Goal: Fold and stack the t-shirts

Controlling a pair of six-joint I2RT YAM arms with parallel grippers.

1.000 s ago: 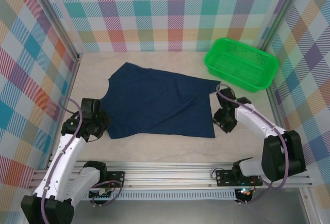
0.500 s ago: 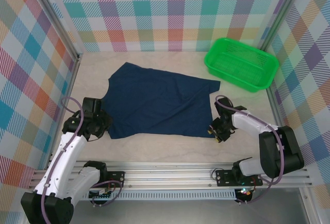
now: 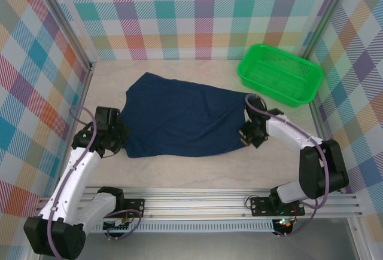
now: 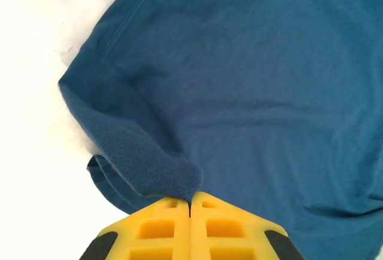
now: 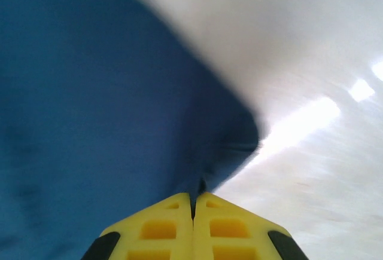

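The left end effector is clamped on the left corner of the t-shirt. The right end effector pinches its right corner.

- the left arm, lower left of the top view: rounded white shells, black joint housings, a thin purple cable looping beside it
- the right arm, lower right: the same white shells, bulky black elbow, purple cable
- the left gripper: yellow moulded fingers with square recesses, black corners
- the right gripper: identical yellow fingers, black corners
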